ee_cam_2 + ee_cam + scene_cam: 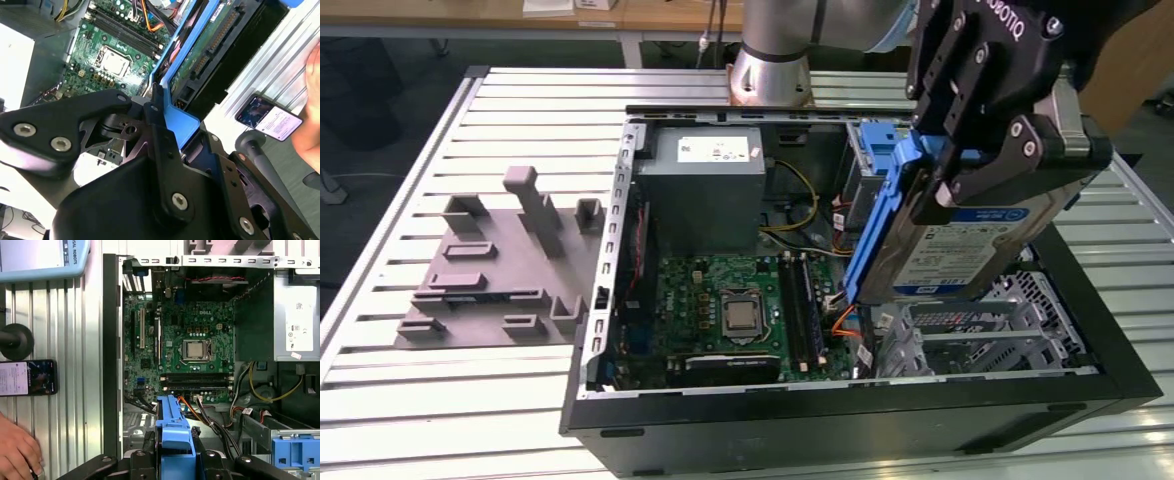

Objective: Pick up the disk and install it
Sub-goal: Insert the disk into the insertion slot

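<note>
My gripper is shut on the disk, a silver drive with a white-and-blue label in a blue plastic caddy. The disk hangs tilted on edge over the side of the open black computer case at the exterior view's right, above the silver drive cage. In both wrist views the black fingers clamp the blue caddy from two sides. The second wrist view shows the disk's underside with its circuit board beyond the gripper.
Inside the case lie the green motherboard, the grey power-supply box and loose cables. A grey moulded fixture sits on the slatted table at the exterior view's left. A phone and a person's hand rest beside the case.
</note>
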Available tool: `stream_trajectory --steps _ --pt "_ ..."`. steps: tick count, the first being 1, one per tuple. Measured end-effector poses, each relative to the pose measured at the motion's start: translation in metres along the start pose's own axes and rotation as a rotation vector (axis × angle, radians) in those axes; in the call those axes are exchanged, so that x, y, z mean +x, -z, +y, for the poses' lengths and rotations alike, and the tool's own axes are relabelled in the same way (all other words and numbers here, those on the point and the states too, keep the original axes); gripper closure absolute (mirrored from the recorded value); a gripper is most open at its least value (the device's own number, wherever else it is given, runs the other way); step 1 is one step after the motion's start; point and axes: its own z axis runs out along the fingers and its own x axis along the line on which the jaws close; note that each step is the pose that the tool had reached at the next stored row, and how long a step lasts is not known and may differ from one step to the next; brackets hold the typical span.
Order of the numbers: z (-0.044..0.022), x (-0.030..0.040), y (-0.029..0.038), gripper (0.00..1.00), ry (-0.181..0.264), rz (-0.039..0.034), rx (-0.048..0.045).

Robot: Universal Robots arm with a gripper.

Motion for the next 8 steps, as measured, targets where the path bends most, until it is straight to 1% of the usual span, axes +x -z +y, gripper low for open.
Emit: stream_trajectory --steps 4,6,8 --pt "-0.0004 0.0010 -0.0001 0.64 0.000 0.0009 -0.0001" --pt "-0.0024 0.0040 -0.0011 0.64 0.000 0.0007 -0.0002" --pt "-0.0057 0.0063 -0.0021 0.64 0.000 0.0009 -0.0005"
